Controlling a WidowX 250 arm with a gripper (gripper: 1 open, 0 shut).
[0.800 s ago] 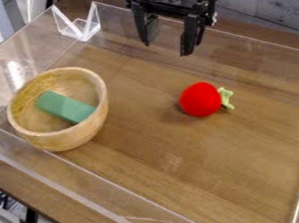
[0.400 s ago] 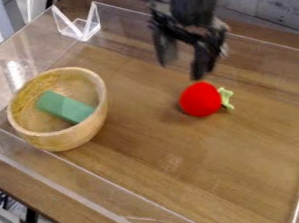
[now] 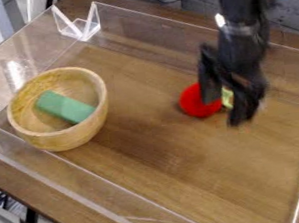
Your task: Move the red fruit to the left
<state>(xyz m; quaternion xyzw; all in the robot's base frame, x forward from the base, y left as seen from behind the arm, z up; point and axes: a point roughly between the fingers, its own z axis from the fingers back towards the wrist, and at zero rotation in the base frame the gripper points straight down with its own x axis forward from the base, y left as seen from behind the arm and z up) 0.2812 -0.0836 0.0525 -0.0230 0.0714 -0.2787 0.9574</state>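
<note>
Hand (image 3: pixel 230 97): pointing down over the right part of the counter, fingers spread wide, both toward the right side of the red fruit; no pinch on it can be seen.
Red fruit (image 3: pixel 195 102): on the counter (image 3: pixel 159 173), right of centre, partly hidden behind the hand.
Wooden bowl (image 3: pixel 58 109): left side of the counter, well apart from the fruit.
Green block (image 3: pixel 64 106): lying inside the wooden bowl.
Clear wall (image 3: pixel 89 24): transparent barrier bordering the counter.
</note>
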